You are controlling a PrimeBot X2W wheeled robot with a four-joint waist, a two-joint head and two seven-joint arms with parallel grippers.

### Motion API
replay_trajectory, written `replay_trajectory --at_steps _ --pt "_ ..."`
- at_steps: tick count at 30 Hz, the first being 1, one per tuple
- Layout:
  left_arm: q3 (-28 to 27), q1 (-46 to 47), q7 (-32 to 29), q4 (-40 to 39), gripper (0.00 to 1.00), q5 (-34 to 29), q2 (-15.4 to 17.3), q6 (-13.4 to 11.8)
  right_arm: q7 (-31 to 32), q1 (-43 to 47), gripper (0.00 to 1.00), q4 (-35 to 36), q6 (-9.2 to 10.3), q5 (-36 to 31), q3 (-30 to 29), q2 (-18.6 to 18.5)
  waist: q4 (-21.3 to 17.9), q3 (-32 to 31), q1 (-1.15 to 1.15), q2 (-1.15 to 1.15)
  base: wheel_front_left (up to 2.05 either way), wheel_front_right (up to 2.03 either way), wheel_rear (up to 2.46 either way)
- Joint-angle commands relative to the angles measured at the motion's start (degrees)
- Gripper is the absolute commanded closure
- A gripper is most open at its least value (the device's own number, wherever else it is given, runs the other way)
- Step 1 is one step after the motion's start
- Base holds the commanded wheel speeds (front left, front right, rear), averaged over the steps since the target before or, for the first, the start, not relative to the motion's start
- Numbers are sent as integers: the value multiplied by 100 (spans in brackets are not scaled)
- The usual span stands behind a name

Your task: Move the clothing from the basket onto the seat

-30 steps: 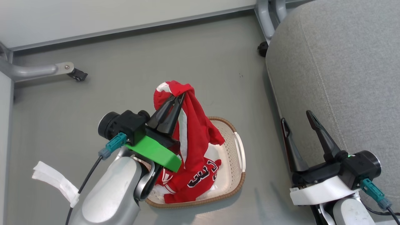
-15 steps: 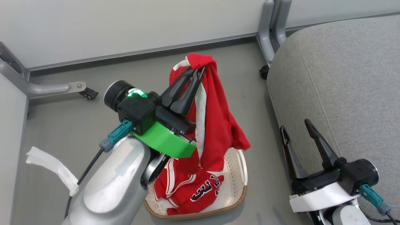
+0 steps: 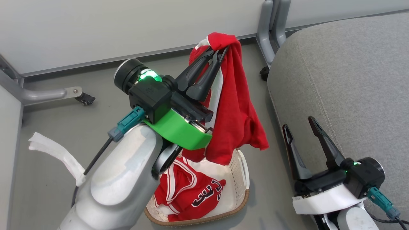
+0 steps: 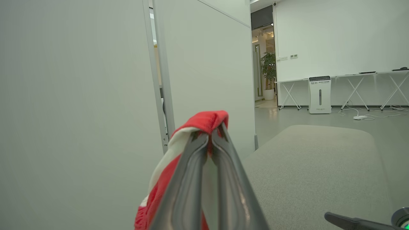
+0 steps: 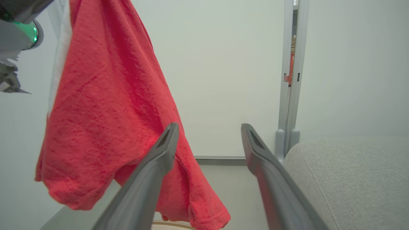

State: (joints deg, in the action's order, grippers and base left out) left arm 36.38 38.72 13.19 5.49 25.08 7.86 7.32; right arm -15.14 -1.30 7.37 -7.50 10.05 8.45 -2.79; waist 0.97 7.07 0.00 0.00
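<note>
My left gripper (image 3: 220,51) is shut on the waistband of the red shorts (image 3: 235,108), which hang in the air clear above the basket (image 3: 241,179). In the left wrist view the fingertips (image 4: 204,140) pinch red and white cloth (image 4: 201,119). The red jersey (image 3: 188,191) with black-and-white numerals lies crumpled in the cream basket on the floor. The grey seat (image 3: 345,83) spreads to the right. My right gripper (image 3: 298,123) stands open beside the seat's edge, empty; in its wrist view the shorts (image 5: 105,105) hang left of its fingers and the seat (image 5: 348,179) is at the lower right.
A white partition wall (image 3: 127,28) runs behind the basket, with grey metal legs and castors (image 3: 83,98) on the floor. A second post (image 3: 270,28) stands by the seat's far corner. A strip of white tape (image 3: 54,153) hangs off my left forearm.
My left gripper has lifted the shorts up out of the basket and carried them rightward toward the seat; the head camera has shifted too. The right gripper has stayed open in place.
</note>
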Motion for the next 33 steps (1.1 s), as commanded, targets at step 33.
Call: replay_trajectory --at_steps 33 --pt "593 134 166 180 100 0 -338 16 -2 -2000 0 -1055 2 213 1482 -20 304 193 0 0 0 0 0"
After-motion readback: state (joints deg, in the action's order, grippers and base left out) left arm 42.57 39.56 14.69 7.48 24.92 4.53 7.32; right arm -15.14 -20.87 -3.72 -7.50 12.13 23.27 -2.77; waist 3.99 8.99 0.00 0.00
